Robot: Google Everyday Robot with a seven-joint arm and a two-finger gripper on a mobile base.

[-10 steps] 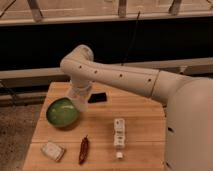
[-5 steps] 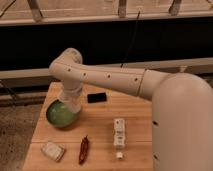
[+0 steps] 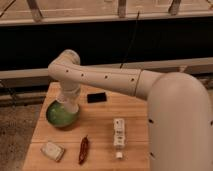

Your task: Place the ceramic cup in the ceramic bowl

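Wooden table (image 3: 100, 127), green ceramic bowl (image 3: 56, 116), hand (image 3: 72, 108) closed above its right side, anything held unclear.

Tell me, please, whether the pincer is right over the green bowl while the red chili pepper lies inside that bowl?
Not quite: the camera view shows the red chili pepper on the wooden table, outside the green bowl and nearer the camera. The pincer is indeed right over that bowl.
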